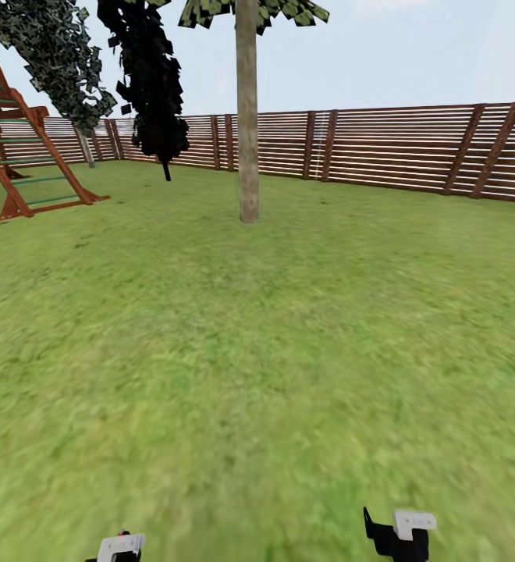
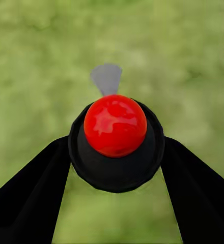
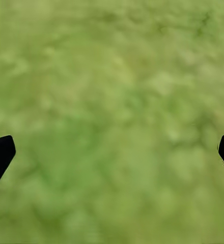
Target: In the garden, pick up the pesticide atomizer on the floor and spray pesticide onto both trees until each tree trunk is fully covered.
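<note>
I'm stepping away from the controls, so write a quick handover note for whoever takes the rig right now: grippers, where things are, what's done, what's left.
Left gripper: shut on the pesticide atomizer, its red top and black body sitting between the fingers in the left wrist view.
Right gripper: open, holding nothing, over bare grass.
Nearest tree trunk stands ahead across the lawn, before the wooden fence. A second leafy tree is far left, near the play frame; the black tree is not a target.
Done: atomizer picked up.
Left: drive closer, spray both trunks until covered. No spray visible yet.
</note>
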Robot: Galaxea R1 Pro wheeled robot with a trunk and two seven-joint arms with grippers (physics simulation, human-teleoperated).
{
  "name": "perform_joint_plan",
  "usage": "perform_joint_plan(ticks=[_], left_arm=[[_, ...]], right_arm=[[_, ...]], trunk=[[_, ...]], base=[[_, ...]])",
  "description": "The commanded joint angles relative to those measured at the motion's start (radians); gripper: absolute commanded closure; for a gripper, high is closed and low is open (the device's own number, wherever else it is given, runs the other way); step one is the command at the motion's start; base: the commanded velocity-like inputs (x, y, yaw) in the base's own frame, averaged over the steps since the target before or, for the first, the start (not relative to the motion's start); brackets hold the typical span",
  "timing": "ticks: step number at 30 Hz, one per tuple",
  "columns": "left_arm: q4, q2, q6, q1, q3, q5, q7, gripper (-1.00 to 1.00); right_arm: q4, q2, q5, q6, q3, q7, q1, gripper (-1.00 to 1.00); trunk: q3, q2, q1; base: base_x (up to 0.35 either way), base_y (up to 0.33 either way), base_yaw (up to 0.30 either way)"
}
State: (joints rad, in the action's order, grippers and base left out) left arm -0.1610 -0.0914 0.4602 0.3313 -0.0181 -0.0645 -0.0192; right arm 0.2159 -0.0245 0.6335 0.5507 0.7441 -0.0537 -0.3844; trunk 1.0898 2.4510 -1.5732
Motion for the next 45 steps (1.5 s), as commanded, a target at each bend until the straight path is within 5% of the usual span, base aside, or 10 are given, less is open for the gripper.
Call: perform_joint_plan(ticks=[1, 45], left_arm=[[0.000, 0.000, 0.000, 0.000, 0.000, 0.000, 0.001, 1.00], [0.000, 0.000, 0.000, 0.000, 0.000, 0.000, 0.001, 1.00]], right_arm=[[0.000, 0.000, 0.000, 0.000, 0.000, 0.000, 0.000, -1.00], [0.000, 0.000, 0.000, 0.000, 0.000, 0.000, 0.000, -1.00]], trunk=[[0.000, 0.000, 0.000], [0.000, 0.000, 0.000]], base=[[0.339, 0.000, 0.000], [0.339, 0.000, 0.000]])
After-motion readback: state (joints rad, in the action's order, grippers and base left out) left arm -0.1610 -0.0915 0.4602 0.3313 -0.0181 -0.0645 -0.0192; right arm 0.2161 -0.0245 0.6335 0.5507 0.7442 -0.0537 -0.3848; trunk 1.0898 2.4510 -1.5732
